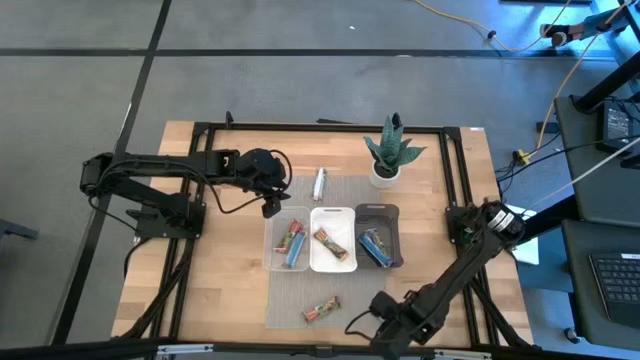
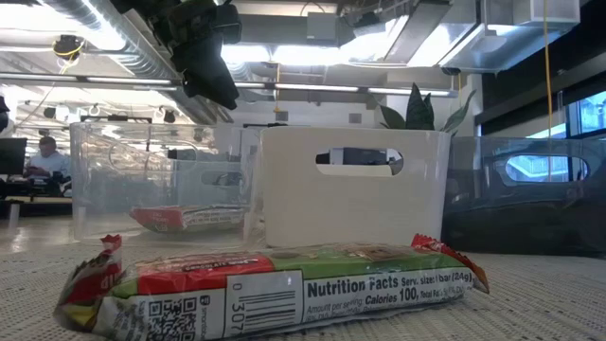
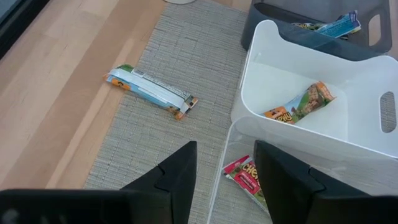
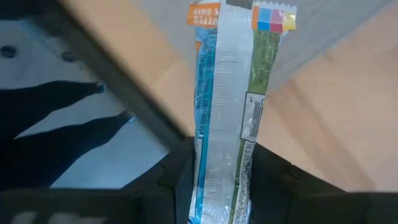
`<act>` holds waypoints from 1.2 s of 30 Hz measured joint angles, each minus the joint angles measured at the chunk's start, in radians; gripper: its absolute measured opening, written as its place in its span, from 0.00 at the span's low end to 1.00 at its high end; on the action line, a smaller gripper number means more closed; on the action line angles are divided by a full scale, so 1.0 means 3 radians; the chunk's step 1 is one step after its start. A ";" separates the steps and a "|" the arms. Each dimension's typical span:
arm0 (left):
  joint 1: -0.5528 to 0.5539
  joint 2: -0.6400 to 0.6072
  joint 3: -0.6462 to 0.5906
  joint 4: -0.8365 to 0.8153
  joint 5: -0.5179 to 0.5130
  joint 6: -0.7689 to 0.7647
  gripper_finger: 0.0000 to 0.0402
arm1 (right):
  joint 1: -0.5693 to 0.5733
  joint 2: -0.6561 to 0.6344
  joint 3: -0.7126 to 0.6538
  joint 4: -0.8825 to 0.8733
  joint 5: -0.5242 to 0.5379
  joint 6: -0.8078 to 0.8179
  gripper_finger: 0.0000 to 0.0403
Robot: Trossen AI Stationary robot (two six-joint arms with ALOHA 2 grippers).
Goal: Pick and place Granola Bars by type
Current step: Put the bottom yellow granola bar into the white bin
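Note:
My right gripper (image 4: 221,163) hangs over the table's near edge, right of the mat, shut on a granola bar (image 4: 227,93) with a silver, blue and green wrapper. My left gripper (image 3: 225,171) hovers open over the far left corner of the clear bin (image 1: 272,232), with nothing between its fingers. A red-green bar (image 1: 322,310) lies flat on the mat's near part, and a silver bar (image 1: 319,183) lies on its far part. More bars lie in the clear bin, the white bin (image 1: 333,215) and the dark grey bin (image 1: 380,212). My right gripper pinches the bar (image 4: 219,177) near its middle between its two fingers, which point steeply down. The bar lies about level across the line of the fingers and sticks out on both sides of them. It looks clear of the table.
A potted plant (image 1: 388,152) stands at the far right of the mat. The three bins sit side by side mid-table. A black frame rail (image 4: 118,93) runs along the table's near edge under my right gripper. Bare wood lies left and right of the mat.

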 joint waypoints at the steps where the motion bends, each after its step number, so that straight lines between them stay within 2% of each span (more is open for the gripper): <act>1: 0.0000 0.0000 0.0000 0.0000 0.0000 0.0000 0.38 | -0.0014 -0.0001 0.0086 -0.0070 -0.0002 -0.0008 0.32; 4: 0.0000 -0.0003 0.0000 0.0001 0.0017 0.0000 0.38 | -0.0100 -0.0002 0.0383 -0.0448 0.0096 -0.0115 0.32; 9: -0.0001 -0.0110 0.0000 -0.0011 0.0024 -0.0086 0.38 | -0.0348 -0.0008 0.0846 -0.1171 0.0546 -0.0446 0.32; 14: -0.0070 -0.0297 0.0000 -0.0083 0.0018 -0.0258 0.38 | -0.0764 -0.0013 0.1157 -0.1432 0.0771 -0.0762 0.32; 19: -0.0212 -0.0497 0.0000 -0.0246 0.0011 -0.0376 0.38 | -0.1188 -0.0013 0.1188 -0.1252 0.1060 -0.0969 0.32; 25: -0.0388 -0.0623 0.0000 -0.0363 -0.0010 -0.0440 0.38 | -0.1600 -0.0015 0.0947 -0.0850 0.1068 -0.1181 0.32; 31: -0.0514 -0.0627 0.0000 -0.0371 -0.0020 -0.0468 0.38 | -0.1806 -0.0013 0.0495 -0.0187 0.0755 -0.1327 0.32; 36: -0.0596 -0.0627 0.0000 -0.0371 -0.0185 -0.0518 0.38 | -0.1877 -0.0013 0.0125 0.0186 0.0711 -0.1333 0.32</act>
